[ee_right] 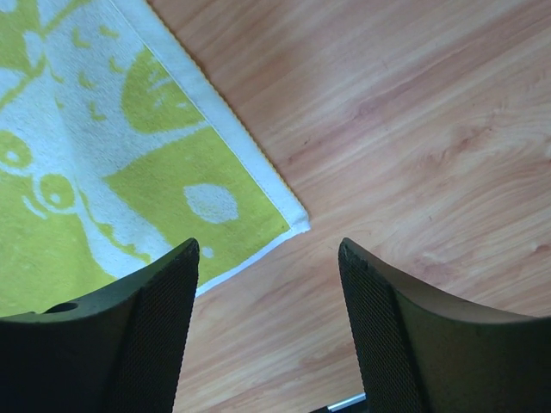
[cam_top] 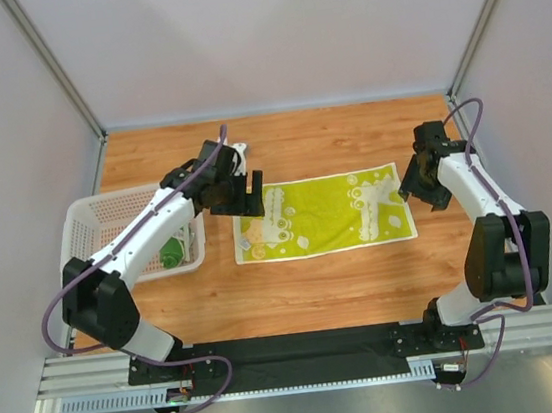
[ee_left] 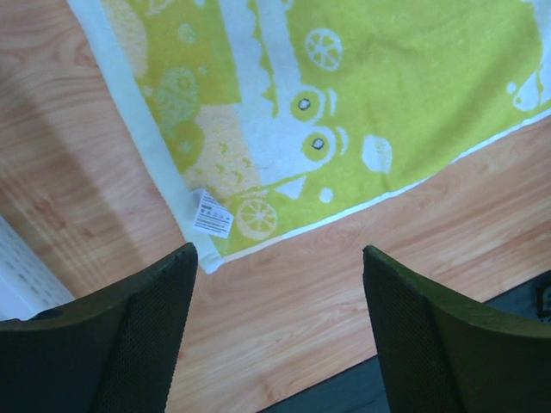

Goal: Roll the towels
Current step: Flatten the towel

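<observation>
Left end effector (ee_left: 277, 258): fingers apart, nothing between them, held above the worktop (cam_top: 316, 287) and clear of the cloth. Right end effector (ee_right: 267, 249): fingers likewise apart and empty, also raised. Lime-yellow towel (cam_top: 323, 216): spread flat and unrolled on the worktop between the two arms, with white prints and a white border. Its long axis runs left to right across the worktop and its short edges face the arms. From the left end effector, the towel's left short edge lies just ahead. The left wrist view shows the corner that carries a small white care label (ee_left: 213, 213), near the gap between the fingers. From the right end effector, a corner of the right short edge lies just ahead of the gap, with bare wood beyond it. Each arm stands about equally near its own end of the towel, so neither has a clear advantage. A roll would probably start at one short edge and travel along the long axis. Dark green towel (cam_top: 173, 251): inside the white mesh basket (cam_top: 81, 218) at the left of the worktop, partly hidden by the left arm, which is the nearer of the two. Whether it is rolled cannot be told. Task status, as judged: the lime-yellow towel is not yet rolled.
</observation>
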